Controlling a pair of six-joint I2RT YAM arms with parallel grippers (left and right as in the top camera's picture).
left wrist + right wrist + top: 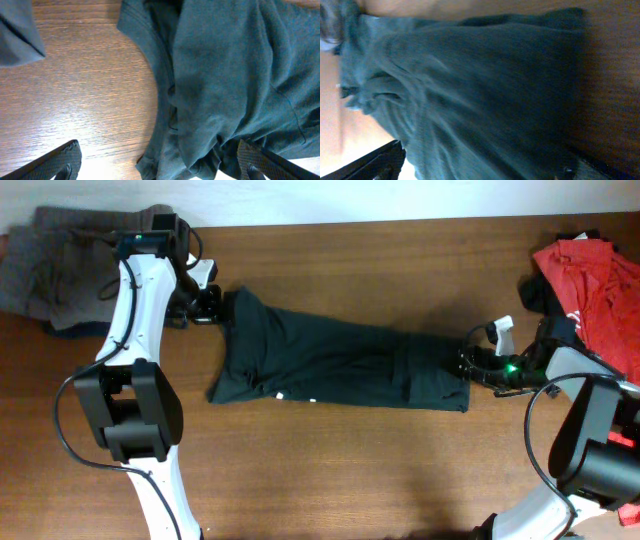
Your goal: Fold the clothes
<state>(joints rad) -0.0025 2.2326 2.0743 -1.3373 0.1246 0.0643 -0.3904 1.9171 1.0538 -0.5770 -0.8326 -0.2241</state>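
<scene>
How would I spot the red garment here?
On the wooden table, follow the long dark T-shirt across its middle to the right arm's end. Just beyond lies the crumpled red T-shirt, the only bright red cloth; the grey heap lies opposite.

Black T-shirt (330,365) across the middle, reading dark teal in the wrist views (two small white spots (281,396) on it). Red T-shirt (600,280) at one edge, grey garment (45,270) at the other. Bench (350,470): warm brown wood grain. Left arm (135,305): white, black joints.
</scene>
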